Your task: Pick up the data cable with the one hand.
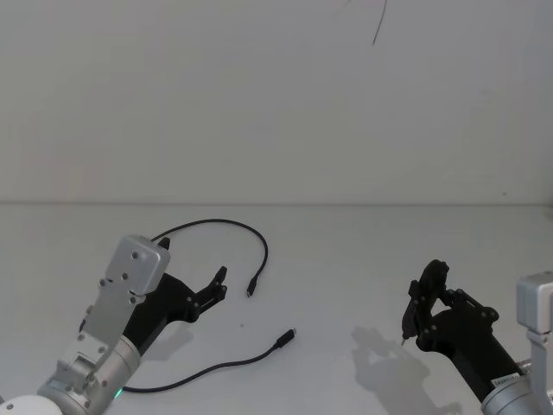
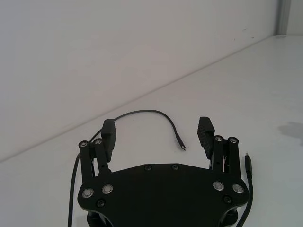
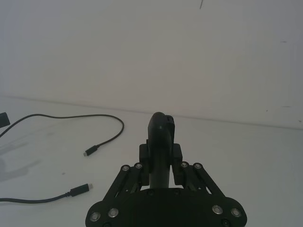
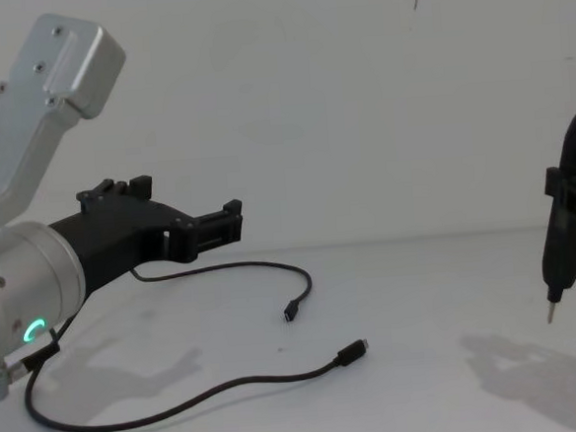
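Cable (image 1: 264, 248) lies slack on the table (image 1: 346, 259), both ends near centre. Left end effector (image 1: 216, 285) hovers at 8 o'clock, fingers (image 2: 204, 130) apart, aimed at the farther end. Best lower straight over the strand behind it, then close. Right end effector (image 1: 429, 298), at 4 o'clock, is clamped on a tool (image 4: 563, 231).

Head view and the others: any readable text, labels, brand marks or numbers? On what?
No legible text anywhere.
One white sticker on the right arm, behind the right end effector: print too small to read.
No markings visible on the data cable, the left end effector or the slim black tool.
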### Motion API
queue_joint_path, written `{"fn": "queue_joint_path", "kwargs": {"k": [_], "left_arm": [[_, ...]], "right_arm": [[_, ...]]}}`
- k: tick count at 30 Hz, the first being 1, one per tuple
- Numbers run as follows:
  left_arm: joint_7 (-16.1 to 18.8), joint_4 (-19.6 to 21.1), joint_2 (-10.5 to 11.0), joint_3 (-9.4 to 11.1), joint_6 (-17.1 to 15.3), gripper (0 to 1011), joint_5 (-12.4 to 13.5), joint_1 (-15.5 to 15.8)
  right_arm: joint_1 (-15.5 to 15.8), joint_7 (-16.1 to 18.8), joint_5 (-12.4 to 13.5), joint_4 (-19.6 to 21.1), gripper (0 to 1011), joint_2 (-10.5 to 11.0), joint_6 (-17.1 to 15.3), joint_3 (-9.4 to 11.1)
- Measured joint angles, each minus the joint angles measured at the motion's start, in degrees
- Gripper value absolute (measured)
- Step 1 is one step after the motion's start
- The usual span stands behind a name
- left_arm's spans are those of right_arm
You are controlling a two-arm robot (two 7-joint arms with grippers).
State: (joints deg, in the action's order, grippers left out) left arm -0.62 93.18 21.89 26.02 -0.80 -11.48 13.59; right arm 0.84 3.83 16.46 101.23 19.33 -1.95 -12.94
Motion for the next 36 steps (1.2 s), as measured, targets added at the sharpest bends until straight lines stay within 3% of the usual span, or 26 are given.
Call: {"fn": "queue_joint_path", "kwargs": {"k": [36], "left_arm": [[0.0, 0.0, 0.0, 0.0, 0.0, 1000, 0.0, 0.0]], "right_arm": [[0.0, 0.0, 0.0, 0.0, 263, 0.0, 0.0, 0.0]]}}
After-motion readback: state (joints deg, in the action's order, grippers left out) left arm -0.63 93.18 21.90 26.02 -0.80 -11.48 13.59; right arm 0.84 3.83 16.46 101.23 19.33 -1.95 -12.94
